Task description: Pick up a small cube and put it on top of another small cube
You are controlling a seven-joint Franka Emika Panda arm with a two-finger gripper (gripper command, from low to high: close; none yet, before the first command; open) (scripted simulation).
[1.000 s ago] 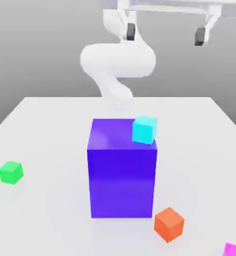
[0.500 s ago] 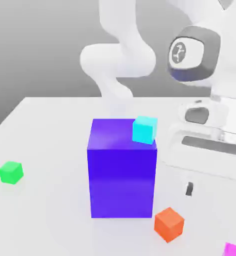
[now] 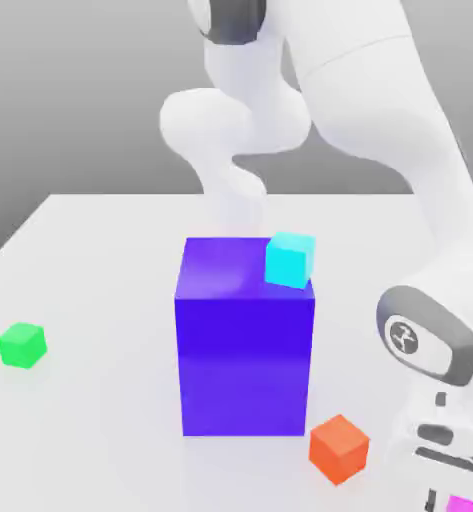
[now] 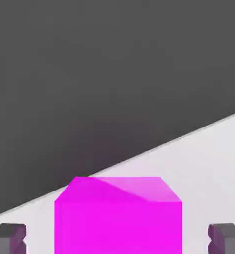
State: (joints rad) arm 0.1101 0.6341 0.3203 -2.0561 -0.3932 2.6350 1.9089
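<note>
A magenta small cube (image 4: 118, 218) sits on the white table near its edge. In the exterior view it peeks in at the lower right corner (image 3: 472, 504). My gripper (image 4: 117, 239) straddles it: a dark fingertip (image 4: 9, 239) stands on one side and another on the opposite side, each with a visible gap to the cube, so the gripper is open. The white hand (image 3: 445, 440) hangs low over that corner. An orange small cube (image 3: 339, 448) lies just to the exterior view's left of the hand. A cyan small cube (image 3: 289, 260) rests on a tall blue block (image 3: 245, 350).
A green small cube (image 3: 22, 345) lies far off at the exterior view's left on the table (image 3: 100, 250). The tall blue block stands mid-table, with the arm's white links arching above and behind it. The table's edge runs close behind the magenta cube.
The arm has swung down from high at the back to the exterior view's lower right. The hand now sits low around the magenta cube. The cubes have not moved.
</note>
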